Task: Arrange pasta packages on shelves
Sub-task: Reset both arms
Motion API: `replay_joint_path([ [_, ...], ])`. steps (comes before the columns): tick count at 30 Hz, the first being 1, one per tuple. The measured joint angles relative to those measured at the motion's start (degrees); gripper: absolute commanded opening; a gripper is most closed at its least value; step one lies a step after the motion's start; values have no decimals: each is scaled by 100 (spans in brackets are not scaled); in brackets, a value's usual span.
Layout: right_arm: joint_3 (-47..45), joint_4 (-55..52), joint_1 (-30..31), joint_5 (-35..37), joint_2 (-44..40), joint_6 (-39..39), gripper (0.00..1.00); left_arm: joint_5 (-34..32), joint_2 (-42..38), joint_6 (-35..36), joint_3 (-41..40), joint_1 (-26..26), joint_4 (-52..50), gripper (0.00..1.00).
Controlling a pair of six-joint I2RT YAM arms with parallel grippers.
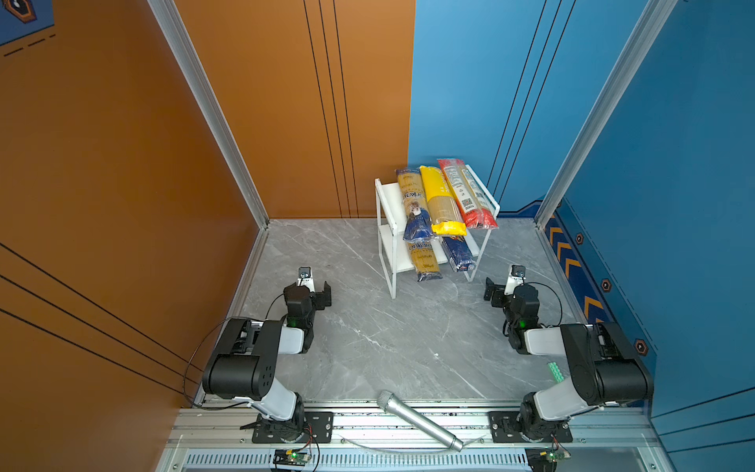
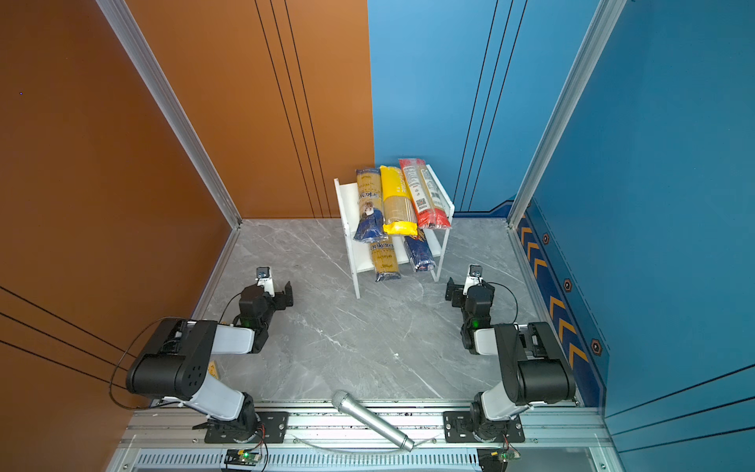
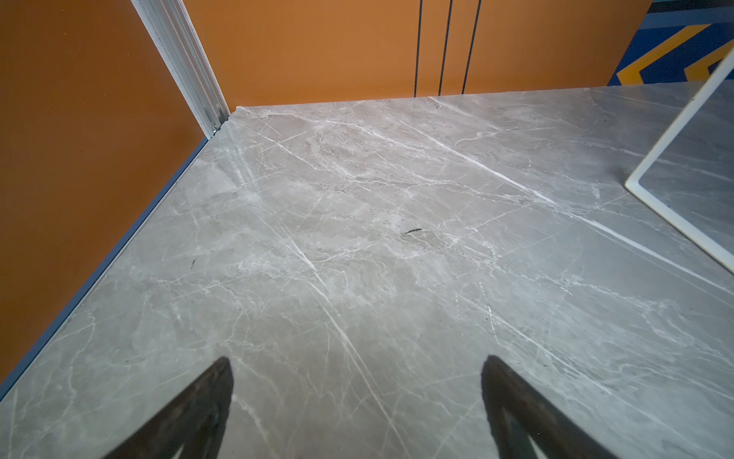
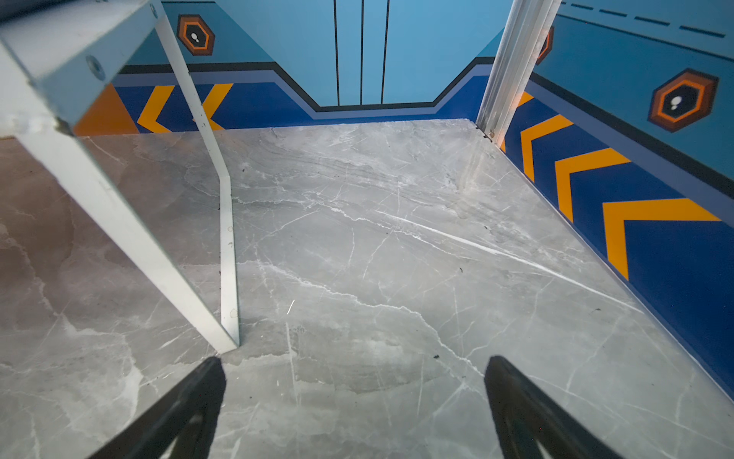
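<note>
Marble tabletop (image 1: 367,347), pasta packages (image 1: 443,200) (image 2: 398,204) only in both top views, wrist views catch shelves' legs (image 4: 226,238), jaws released.

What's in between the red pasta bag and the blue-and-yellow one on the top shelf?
The yellow bag lies between the red bag and the blue-and-yellow bag, all side by side on the top shelf. Both top views show it.

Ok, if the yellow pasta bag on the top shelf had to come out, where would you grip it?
Probably its near end, coming from the front. The yellow bag lies front to back on the top shelf, hemmed in by the blue-and-yellow bag and the red bag along its long sides, but its near end overhangs the front edge. Pinch there, top and bottom.
</note>
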Motion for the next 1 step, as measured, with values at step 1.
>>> replay_joint_path([
  [1, 0, 0, 0, 2, 0, 0, 100, 0, 2, 0, 0, 0, 0, 98],
])
